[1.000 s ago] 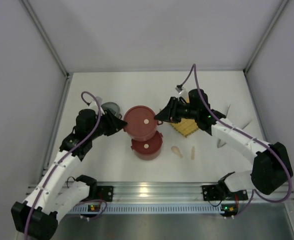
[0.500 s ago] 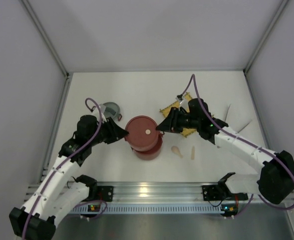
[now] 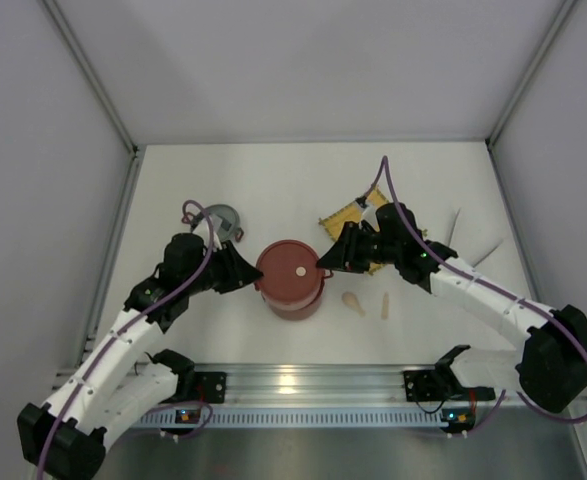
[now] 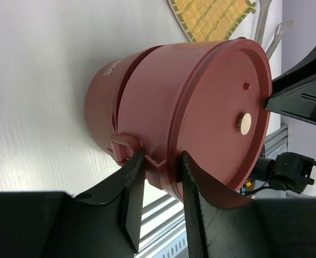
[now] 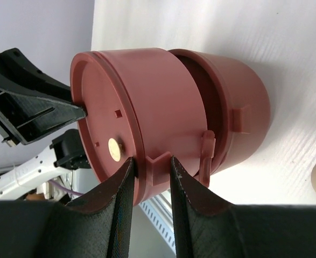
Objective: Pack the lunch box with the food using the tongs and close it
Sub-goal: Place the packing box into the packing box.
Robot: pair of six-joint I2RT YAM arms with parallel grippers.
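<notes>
Jaws on both sides stand narrow, each pair pinching a small side tab of the lunch box (image 3: 291,282). Left gripper (image 3: 256,272) clamps the left handle (image 4: 158,167). Right gripper (image 3: 323,264) clamps the opposite handle (image 5: 153,161).

Held part is the top tier (image 4: 163,102), with its lid (image 4: 222,97) on and the pale dot facing up. It sits directly over the bottom tier (image 4: 101,94), which rests on the table (image 3: 273,190) between the two arms, near the front edge.

Gripping opposite handles likely keeps the tier level and centred for stacking. One arm alone would probably tip it.

Wrist views show the top tier's lower edge inside the bottom rim, with a dark gap on one side (image 5: 198,80). It looks not fully seated, though that is hard to confirm.

Food is not visible. The lid hides the inside, so packing is probably done and this is the closing step.

Tongs (image 3: 488,254) lie well apart at the right wall, unused. Mat (image 3: 343,216) lies behind the right arm. Spoon (image 3: 353,300) and stick (image 3: 385,305) lie just right of the box, clear of it. Grey dish (image 3: 223,214) sits behind the left arm.

Risk is an uneven push jamming the tier crooked.
</notes>
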